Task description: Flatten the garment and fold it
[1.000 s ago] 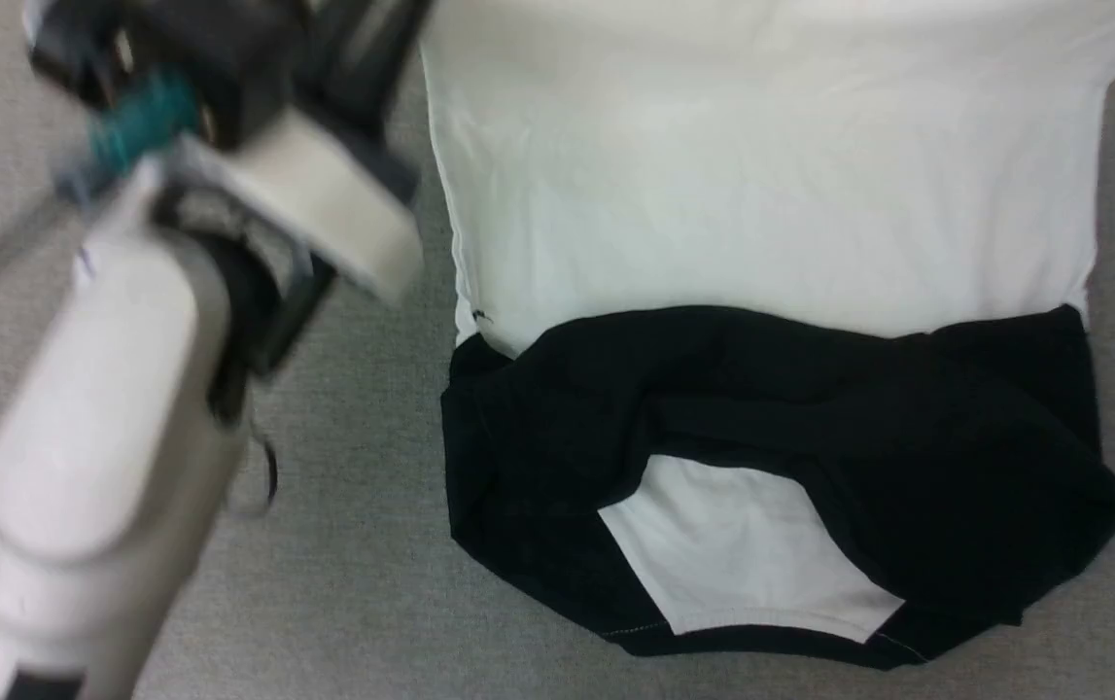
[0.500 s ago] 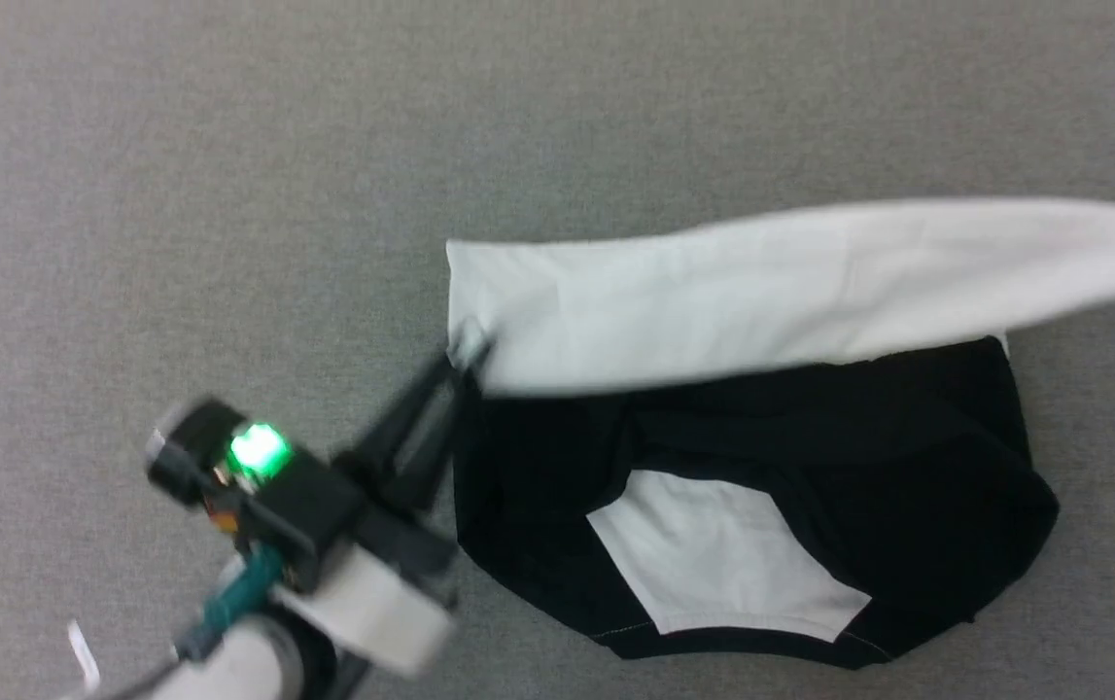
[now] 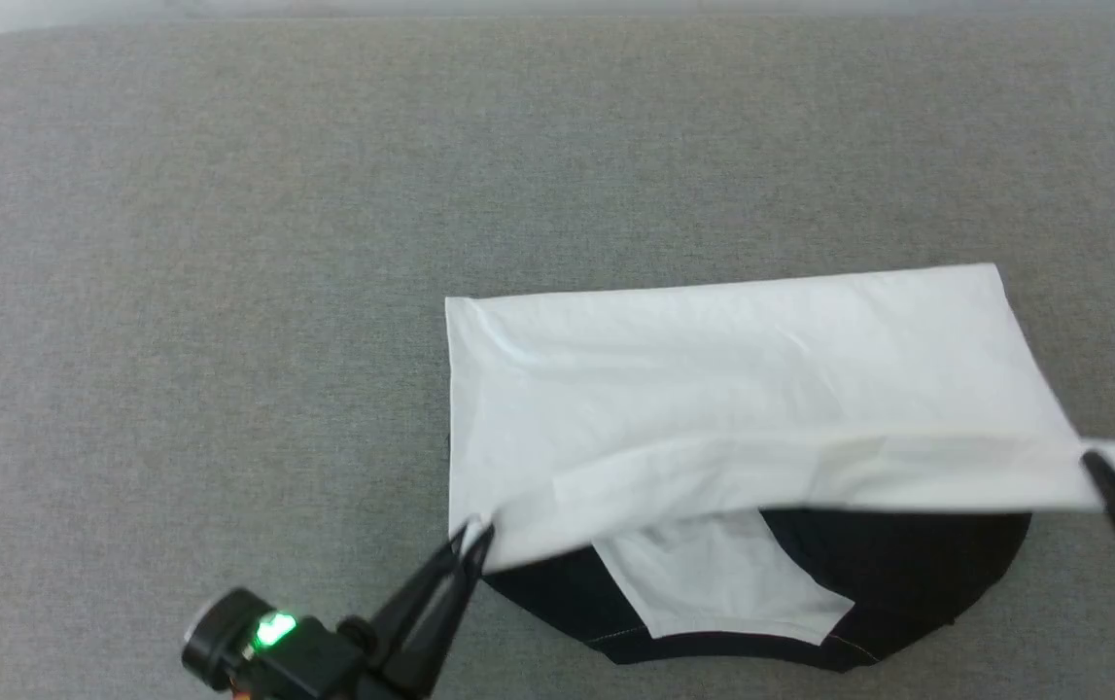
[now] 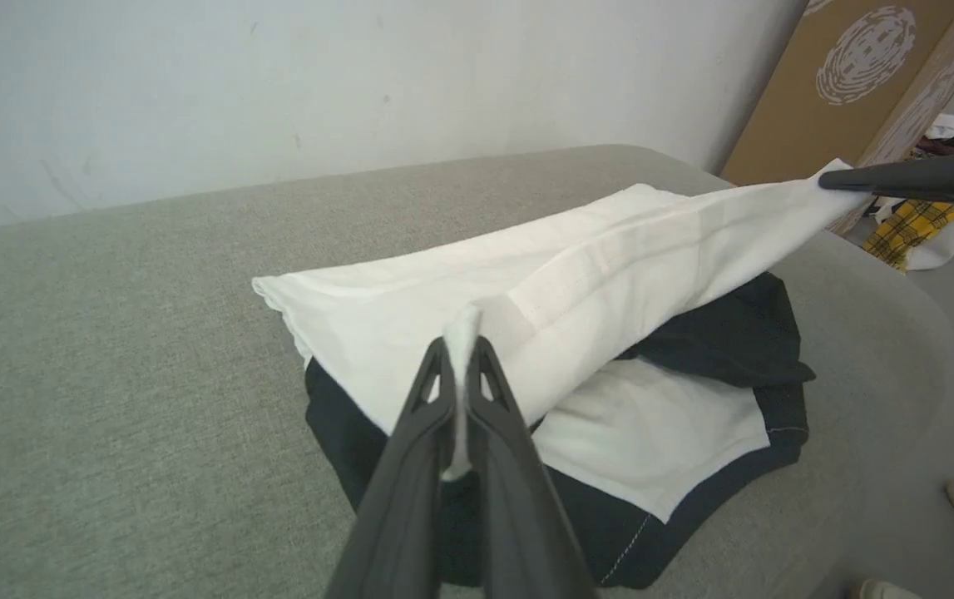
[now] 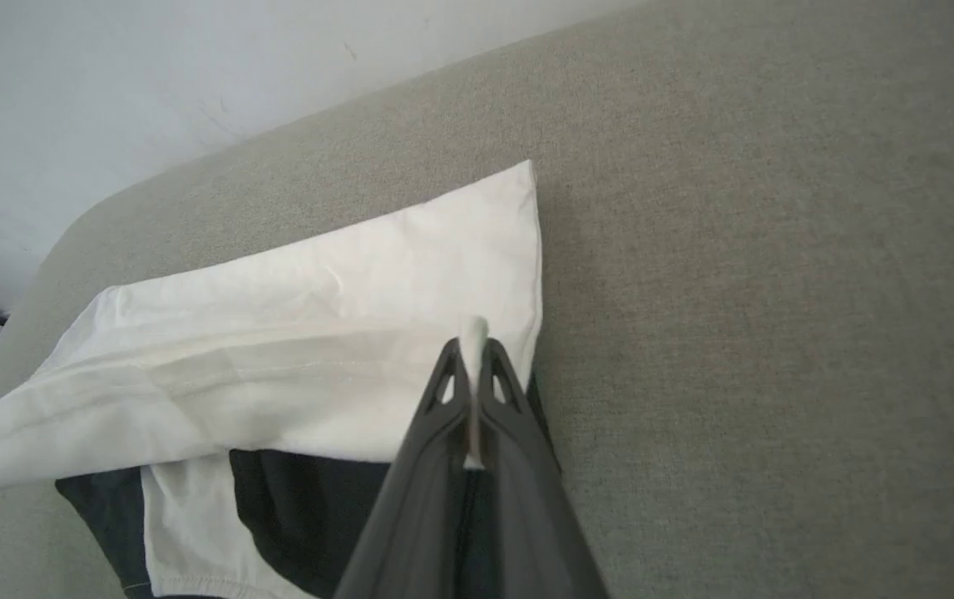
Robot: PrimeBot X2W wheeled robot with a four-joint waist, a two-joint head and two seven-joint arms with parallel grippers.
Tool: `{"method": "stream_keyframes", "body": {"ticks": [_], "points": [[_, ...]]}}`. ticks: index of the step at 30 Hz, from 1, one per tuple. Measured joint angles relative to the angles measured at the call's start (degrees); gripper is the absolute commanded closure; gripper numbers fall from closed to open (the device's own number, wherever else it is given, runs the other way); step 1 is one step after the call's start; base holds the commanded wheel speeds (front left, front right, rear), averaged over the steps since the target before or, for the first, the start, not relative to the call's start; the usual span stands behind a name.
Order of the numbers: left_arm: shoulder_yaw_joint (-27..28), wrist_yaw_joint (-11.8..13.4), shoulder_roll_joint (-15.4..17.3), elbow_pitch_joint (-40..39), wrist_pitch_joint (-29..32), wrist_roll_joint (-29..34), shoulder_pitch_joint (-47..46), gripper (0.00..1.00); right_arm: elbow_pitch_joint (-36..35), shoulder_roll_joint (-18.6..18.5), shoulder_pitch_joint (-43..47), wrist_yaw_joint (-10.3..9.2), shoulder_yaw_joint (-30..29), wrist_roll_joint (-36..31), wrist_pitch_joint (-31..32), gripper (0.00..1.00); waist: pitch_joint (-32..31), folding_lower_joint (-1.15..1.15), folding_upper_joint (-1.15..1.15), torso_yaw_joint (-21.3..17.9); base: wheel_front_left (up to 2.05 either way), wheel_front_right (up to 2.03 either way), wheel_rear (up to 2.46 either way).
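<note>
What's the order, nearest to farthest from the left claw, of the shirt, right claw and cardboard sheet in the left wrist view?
1. The shirt: its white hem is pinched in the left claw.
2. The right claw: on the hem's far corner, upper right.
3. The cardboard sheet: behind it, by the wall.

The garment has a white body and black sleeves and shoulder part, with pale stitching on the black hem. The surface is a flecked, woven grey. The left gripper and right gripper are near-black, and a light glows green. The cardboard is brown with white swirl prints, the cloth is yellow plaid, and the wall is off-white.
</note>
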Motion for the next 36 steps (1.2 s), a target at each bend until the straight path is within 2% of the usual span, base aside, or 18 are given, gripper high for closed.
{"method": "stream_keyframes", "body": {"ticks": [8,15,16,17,18,20,21,22,30,33,36], "points": [[-2.6,-2.7,0.3,6.4,-1.1,-0.8,1.4,1.0,1.9,-3.3,5.0,0.0,6.5,1.4,-0.1,1.0,-0.3,0.01,0.0,0.6,0.0,0.0,0.0],[-4.3,-4.3,0.7,13.0,-1.3,-1.2,1.8,1.0,6.0,-7.0,7.3,0.0,8.6,1.9,-0.4,1.0,-0.7,0.01,0.0,0.8,0.0,0.0,0.0],[-4.4,-4.3,0.6,13.7,-1.5,-1.4,1.8,1.0,6.7,-7.1,7.5,0.0,8.4,1.9,-0.7,0.7,-0.8,0.01,0.0,0.8,0.0,0.0,0.0],[-4.3,-4.5,0.4,14.4,-1.8,-1.6,1.8,1.0,7.4,-7.1,7.6,0.0,8.2,1.8,-1.2,0.0,-1.0,0.01,0.0,0.8,0.0,0.0,0.0],[-4.2,-4.6,0.0,14.9,-2.1,-2.0,1.8,1.0,8.1,-7.2,7.6,0.0,8.0,1.8,-1.5,0.0,-1.1,0.01,0.0,0.9,0.0,0.0,0.0],[-4.1,-4.7,-0.7,15.7,-2.6,-2.6,1.7,0.56,8.8,-7.2,7.6,0.0,8.0,1.8,-1.5,0.0,-1.5,0.01,0.0,1.0,0.0,0.0,0.0],[-4.0,-4.7,-0.9,15.9,-2.9,-2.9,1.7,0.22,9.1,-7.2,7.6,0.0,7.9,1.8,-1.6,0.0,-1.7,0.01,0.0,1.0,0.0,0.0,0.0],[-3.7,-4.7,-1.2,16.0,-3.3,-3.3,1.7,0.0,9.2,-7.2,7.6,0.0,7.7,1.8,-1.7,0.0,-1.9,0.01,0.0,1.0,0.0,0.0,0.0],[-0.3,-4.7,-2.8,13.6,-5.4,-6.5,1.8,0.0,7.7,-6.9,7.5,0.0,5.7,3.8,-2.2,0.0,-2.9,0.01,0.0,1.2,0.0,0.0,0.0],[3.1,-2.6,-4.2,10.3,-5.9,-6.7,1.8,0.0,7.3,-6.3,7.2,0.0,3.3,3.5,-3.5,0.0,-2.6,0.01,0.0,1.3,0.0,0.0,0.0],[7.2,1.0,-6.1,6.2,-6.1,-4.6,1.7,0.0,8.0,-4.5,5.7,0.0,0.1,1.3,-4.5,0.0,-2.1,0.01,0.0,1.5,0.0,0.0,0.0]]}}
